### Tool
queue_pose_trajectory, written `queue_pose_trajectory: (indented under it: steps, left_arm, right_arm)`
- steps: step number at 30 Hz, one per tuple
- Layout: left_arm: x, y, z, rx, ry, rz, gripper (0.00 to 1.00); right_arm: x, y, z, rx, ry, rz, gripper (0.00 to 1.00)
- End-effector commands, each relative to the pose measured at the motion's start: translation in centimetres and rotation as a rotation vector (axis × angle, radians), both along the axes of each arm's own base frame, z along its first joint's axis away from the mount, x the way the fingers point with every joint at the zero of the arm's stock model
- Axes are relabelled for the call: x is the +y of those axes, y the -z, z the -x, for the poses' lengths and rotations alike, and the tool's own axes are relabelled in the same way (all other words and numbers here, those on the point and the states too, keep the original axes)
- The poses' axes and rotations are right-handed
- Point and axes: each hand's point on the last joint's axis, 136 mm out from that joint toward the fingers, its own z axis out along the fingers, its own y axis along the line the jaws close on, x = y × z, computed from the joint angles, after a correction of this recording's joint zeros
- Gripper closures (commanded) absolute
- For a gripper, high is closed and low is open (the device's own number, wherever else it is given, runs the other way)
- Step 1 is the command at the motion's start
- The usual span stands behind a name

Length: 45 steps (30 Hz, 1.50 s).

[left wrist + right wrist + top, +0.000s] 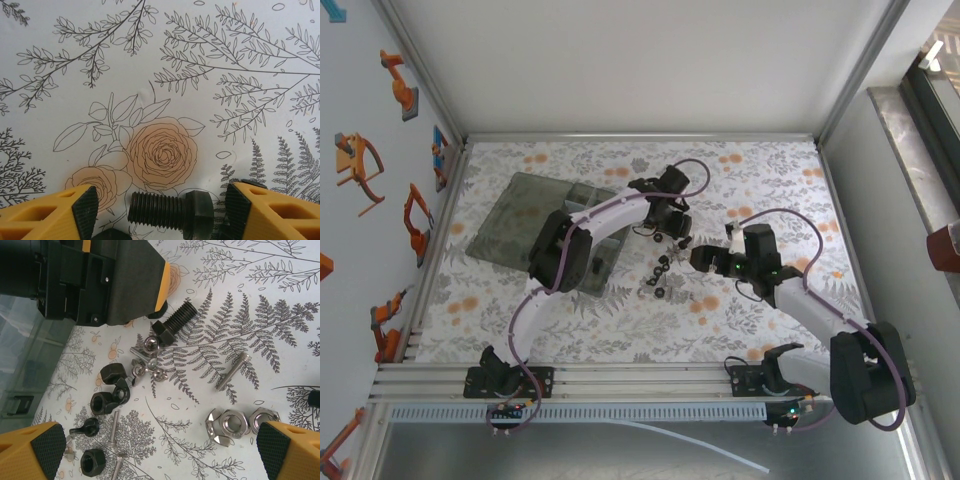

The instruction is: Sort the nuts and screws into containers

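Black bolt (160, 210) clipped by bottom edge; organizer box (515, 215) partly under left arm (600, 215); overhead, fasteners (662, 268) too small to identify.

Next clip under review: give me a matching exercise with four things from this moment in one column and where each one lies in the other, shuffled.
Things:
1. black bolt
2. silver hex nuts
3. organizer box
4. long silver screw

Places:
A. partly under the left arm
B. by itself on the printed cloth
C. between the open left gripper fingers, untouched
D. clustered near one fingertip of the right gripper

Pairs: 1-C, 2-D, 3-A, 4-B
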Motion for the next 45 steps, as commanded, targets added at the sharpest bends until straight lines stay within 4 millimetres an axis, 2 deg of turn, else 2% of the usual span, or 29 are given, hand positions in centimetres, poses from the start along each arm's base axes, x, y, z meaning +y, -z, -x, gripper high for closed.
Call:
queue_pose_trajectory:
  steps: [1,8,15,18,20,25,29,32,34,37,39,45]
  left_arm:
    - [-0.4,0.5,0.8,0.023,0.028,-0.023,0.33]
    - [-0.3,1.2,1.7,0.036,0.036,-0.053,0.38]
    - [0.0,1.9,1.2,0.039,-0.005,-0.089,0.44]
    - [0.1,2.2,0.9,0.037,-0.012,-0.1,0.52]
    - [0.3,2.2,0.7,0.033,-0.023,-0.105,0.62]
    - [-0.1,0.4,0.3,0.012,-0.034,-0.065,0.63]
    - [-0.8,-3.3,-0.8,-0.016,-0.054,0.05,0.64]
    - [-0.5,-6.1,-1.4,-0.046,-0.078,0.122,0.64]
    - [0.2,-8.1,-1.6,-0.06,-0.095,0.166,0.64]
    - [2.0,-10.0,-1.3,-0.058,-0.122,0.216,0.64]
    - [3.6,-10.7,-1.0,-0.042,-0.16,0.256,0.64]
    - [9.2,-11.1,1.4,-0.007,-0.324,0.288,0.64]
  right_arm:
    - [0.0,-0.1,-0.1,-0.004,0.005,-0.016,0.01]
    - [0.0,-0.2,-0.3,-0.012,0.009,-0.021,0.01]
    - [-0.1,-0.7,-0.4,-0.02,0.019,-0.021,0.01]
    - [-0.5,-0.6,-0.3,-0.025,0.042,-0.021,0.01]
    - [-0.4,-0.3,-0.2,-0.02,0.041,-0.023,0.01]
    - [-0.1,-0.9,-0.2,-0.015,0.024,-0.029,0.01]
    - [-0.2,-1.1,-0.8,-0.018,0.036,-0.024,0.01]
    - [0.4,-1.5,-1.5,-0.009,0.02,-0.039,0.01]
    - [0.7,-1.9,-2.0,-0.018,0.023,-0.053,0.01]
    - [1.1,-2.4,-2.7,-0.03,0.028,-0.078,0.01]
    - [1.3,-2.7,-2.9,-0.033,0.024,-0.088,0.01]
    - [1.9,-2.9,-3.4,-0.038,-0.006,-0.023,0.01]
